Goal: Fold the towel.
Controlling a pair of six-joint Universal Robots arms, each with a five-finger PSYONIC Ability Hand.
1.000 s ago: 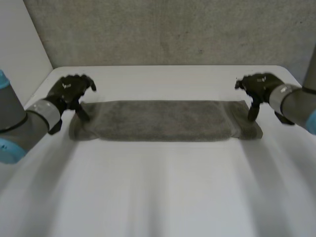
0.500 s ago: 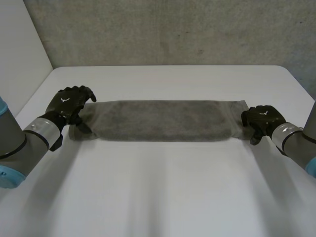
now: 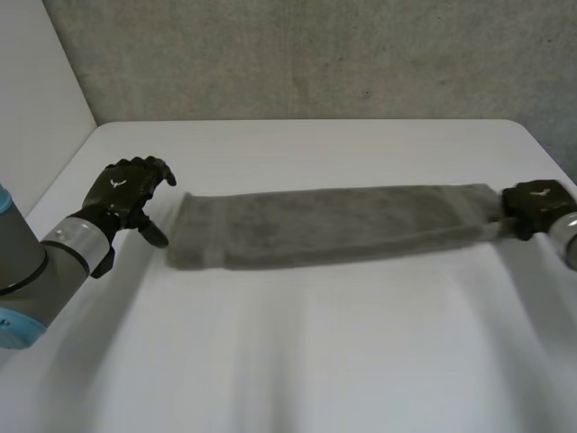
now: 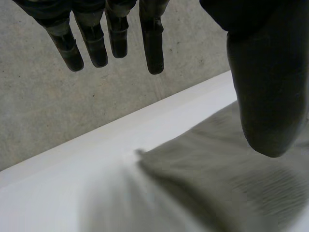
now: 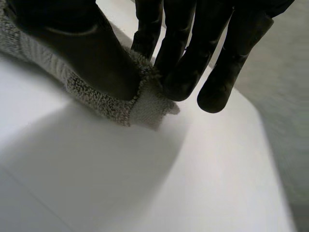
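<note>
Across the middle of the white table [image 3: 297,361] lies the towel [image 3: 334,225], a grey terry cloth already doubled into a long narrow band that runs from side to side, a little askew. The right hand [image 3: 534,200] grasps its right end. In the right wrist view the thumb [image 5: 91,53] presses the looped pile against the fingers [image 5: 181,72], and a short corner of cloth sticks out past the pinch. The left hand [image 3: 122,191] is released, its fingertips [image 4: 152,53] straight and spread above the table just beside the towel's left end, touching nothing.

The cloth looks soft, limp and light, with a rough pile that should give a sure hold and is unlikely to slip from a firm pinch. It will probably not keep any shape of its own, so whatever is lifted is likely to sag, and the stacked layers may slide apart if only the top one is caught. The safest places to take hold appear to be the corners of the short ends, pinching through every layer at once. With one end held alone, the rest will likely trail and drag on the tabletop.
</note>
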